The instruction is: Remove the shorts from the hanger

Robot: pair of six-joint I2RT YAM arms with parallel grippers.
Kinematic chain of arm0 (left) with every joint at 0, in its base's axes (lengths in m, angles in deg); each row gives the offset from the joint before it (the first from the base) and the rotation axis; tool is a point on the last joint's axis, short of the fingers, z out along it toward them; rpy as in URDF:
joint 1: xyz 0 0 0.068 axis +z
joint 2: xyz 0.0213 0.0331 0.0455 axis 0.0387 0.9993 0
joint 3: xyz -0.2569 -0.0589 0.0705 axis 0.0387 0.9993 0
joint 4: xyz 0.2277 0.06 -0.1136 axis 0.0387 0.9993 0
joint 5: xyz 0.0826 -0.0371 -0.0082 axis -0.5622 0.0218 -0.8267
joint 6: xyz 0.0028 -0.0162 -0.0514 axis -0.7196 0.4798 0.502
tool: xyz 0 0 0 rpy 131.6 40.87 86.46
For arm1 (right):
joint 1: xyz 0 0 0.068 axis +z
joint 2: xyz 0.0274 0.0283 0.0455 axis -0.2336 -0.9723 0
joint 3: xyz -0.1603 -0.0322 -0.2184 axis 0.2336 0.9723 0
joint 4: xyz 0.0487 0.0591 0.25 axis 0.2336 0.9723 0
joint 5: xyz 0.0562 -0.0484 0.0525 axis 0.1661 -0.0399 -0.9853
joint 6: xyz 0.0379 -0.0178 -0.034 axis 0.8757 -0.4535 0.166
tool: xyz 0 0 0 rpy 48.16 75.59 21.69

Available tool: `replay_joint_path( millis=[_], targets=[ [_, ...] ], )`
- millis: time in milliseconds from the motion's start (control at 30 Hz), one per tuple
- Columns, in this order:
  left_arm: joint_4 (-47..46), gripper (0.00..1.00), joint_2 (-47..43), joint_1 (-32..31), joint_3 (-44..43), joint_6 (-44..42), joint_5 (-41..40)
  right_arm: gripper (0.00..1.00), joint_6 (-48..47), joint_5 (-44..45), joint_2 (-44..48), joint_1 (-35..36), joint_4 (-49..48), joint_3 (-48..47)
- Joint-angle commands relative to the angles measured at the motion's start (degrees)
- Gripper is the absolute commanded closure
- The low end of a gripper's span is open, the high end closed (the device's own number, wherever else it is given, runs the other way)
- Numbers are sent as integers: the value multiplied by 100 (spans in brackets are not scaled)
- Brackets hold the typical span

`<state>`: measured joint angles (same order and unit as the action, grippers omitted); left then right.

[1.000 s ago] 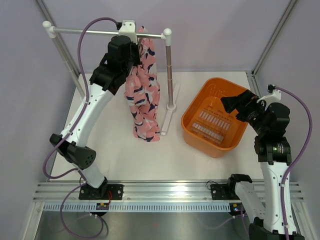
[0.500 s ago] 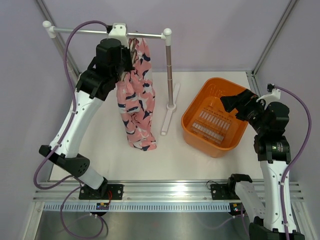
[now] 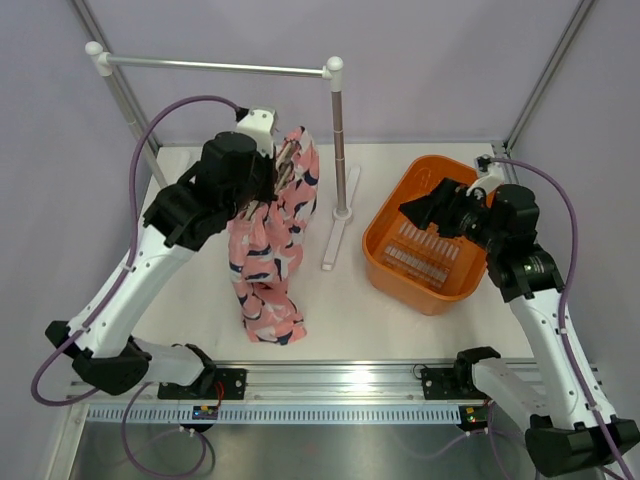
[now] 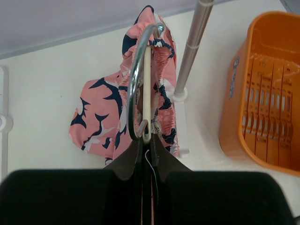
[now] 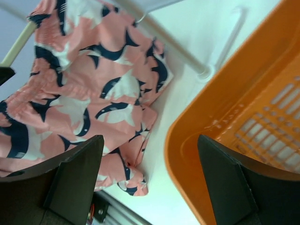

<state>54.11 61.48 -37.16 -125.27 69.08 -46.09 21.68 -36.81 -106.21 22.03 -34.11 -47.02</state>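
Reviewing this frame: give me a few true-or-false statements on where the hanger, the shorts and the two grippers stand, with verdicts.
1. The hanger hangs on the grey rail. False: it is off the rail, clamped in the left gripper.
2. The shorts are on the hanger. True.
3. The right gripper grips the shorts. False: its jaws are open and empty, above the orange basket.
4. In the top view the orange basket sits to the right of the stand's post. True.
5. Part of the shorts lies inside the basket. False: they hang left of the post, outside the basket.
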Motion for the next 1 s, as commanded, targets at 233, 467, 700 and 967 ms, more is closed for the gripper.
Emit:
replay_joint_path(
  millis=[233, 467, 700, 967],
  targets=[
    [-229, 100, -1263, -807, 1400, 325, 149, 12, -73, 1056, -883, 2153, -601, -1007],
    [-185, 100, -1413, -1116, 1655, 405, 167, 16, -161, 1970, -1912, 3314, -671, -1623],
    [-237, 100, -1448, -1257, 1726, 431, 202, 18, -240, 2287, -2720, 3745, -575, -2150],
    [-299, 100, -1439, -1327, 1752, 431, 255, 23, -214, 2568, -3126, 3868, -426, -2493]
  ],
)
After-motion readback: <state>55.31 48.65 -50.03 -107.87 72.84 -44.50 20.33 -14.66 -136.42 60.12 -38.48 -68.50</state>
